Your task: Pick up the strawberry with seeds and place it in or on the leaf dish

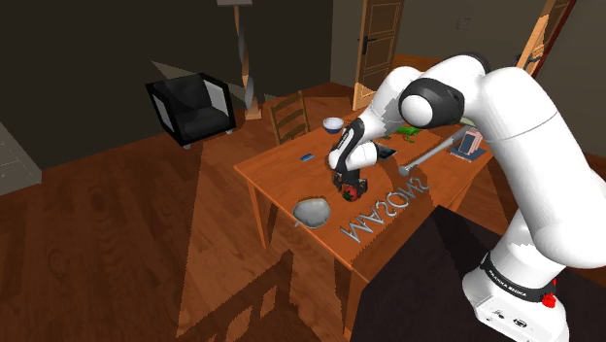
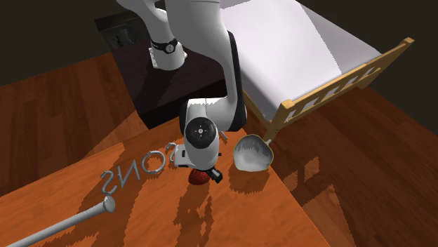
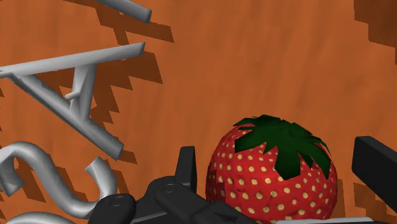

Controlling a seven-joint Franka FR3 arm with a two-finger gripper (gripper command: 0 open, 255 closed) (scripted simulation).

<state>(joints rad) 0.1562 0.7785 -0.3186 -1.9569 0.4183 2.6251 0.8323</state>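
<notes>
A red strawberry point(image 3: 273, 181) with pale seeds and a dark green leafy cap sits on the wooden table point(image 1: 282, 175). My black gripper point(image 3: 280, 159) is lowered around it and open, with one finger on each side of the fruit. The right finger point(image 3: 375, 167) stands clearly apart from the berry. In the shoulder view the strawberry point(image 1: 348, 192) peeks out red under the hand. The grey leaf dish point(image 1: 311, 209) lies on the table a short way from it, toward the front edge. From the second exterior view the strawberry point(image 2: 200, 176) lies left of the leaf dish point(image 2: 253, 154).
Grey metal letters point(image 1: 384, 214) lie on the table beside the strawberry. A long metal rod point(image 1: 427, 157) rests further back, with a small bowl point(image 1: 332, 123), a flat blue item point(image 1: 307, 156) and a green object point(image 1: 408, 129). A wooden chair point(image 1: 288, 115) stands behind the table.
</notes>
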